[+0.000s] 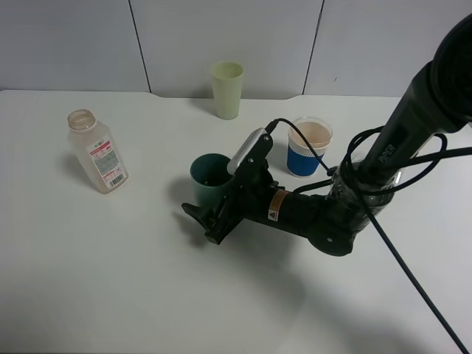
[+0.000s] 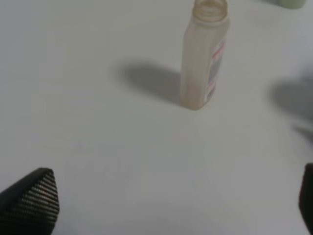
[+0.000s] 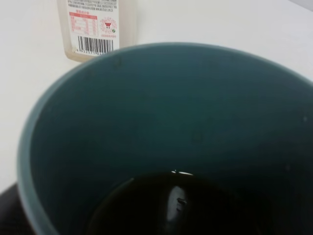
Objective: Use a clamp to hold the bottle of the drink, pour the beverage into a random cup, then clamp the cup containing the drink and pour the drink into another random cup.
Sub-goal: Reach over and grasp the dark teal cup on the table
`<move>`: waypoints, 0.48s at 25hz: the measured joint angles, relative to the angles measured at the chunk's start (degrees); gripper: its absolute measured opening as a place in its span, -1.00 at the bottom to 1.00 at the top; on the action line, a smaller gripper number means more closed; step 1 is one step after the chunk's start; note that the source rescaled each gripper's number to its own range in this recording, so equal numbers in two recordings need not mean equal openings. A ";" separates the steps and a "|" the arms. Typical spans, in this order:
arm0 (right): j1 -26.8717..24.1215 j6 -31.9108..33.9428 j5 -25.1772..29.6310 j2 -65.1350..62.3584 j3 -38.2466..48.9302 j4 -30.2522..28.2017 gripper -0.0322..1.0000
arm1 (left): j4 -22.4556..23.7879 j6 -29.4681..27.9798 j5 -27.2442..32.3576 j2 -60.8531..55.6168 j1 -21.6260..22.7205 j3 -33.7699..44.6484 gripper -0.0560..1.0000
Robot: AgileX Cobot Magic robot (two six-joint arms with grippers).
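The uncapped drink bottle (image 1: 96, 153) with a red-and-white label stands at the table's left; it also shows in the left wrist view (image 2: 203, 58) and the right wrist view (image 3: 96, 27). A teal cup (image 1: 209, 179) stands mid-table, and my right gripper (image 1: 206, 223) is tight against it. In the right wrist view the teal cup (image 3: 161, 142) fills the picture, dark and glossy at its bottom, and hides the fingers. A blue-and-white cup (image 1: 308, 147) is beige inside. A pale green cup (image 1: 227, 89) stands at the back. My left gripper (image 2: 166, 205) is open and empty, short of the bottle.
The white table (image 1: 110, 280) has a back edge against grey wall panels. The right arm and its cables (image 1: 383, 177) cross the table's right side, close to the blue-and-white cup.
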 joint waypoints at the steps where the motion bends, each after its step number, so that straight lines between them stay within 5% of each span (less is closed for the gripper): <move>1: 0.00 0.00 0.00 0.00 0.00 -0.06 -0.40 | 0.00 0.00 0.00 0.00 0.00 0.00 1.00; 2: 0.00 0.17 0.00 0.00 0.00 -0.04 -0.94 | 0.00 0.00 0.00 0.00 0.00 0.00 1.00; 12: -0.07 0.53 0.00 0.00 0.00 0.20 -0.90 | 0.00 0.00 0.00 0.00 0.00 0.00 1.00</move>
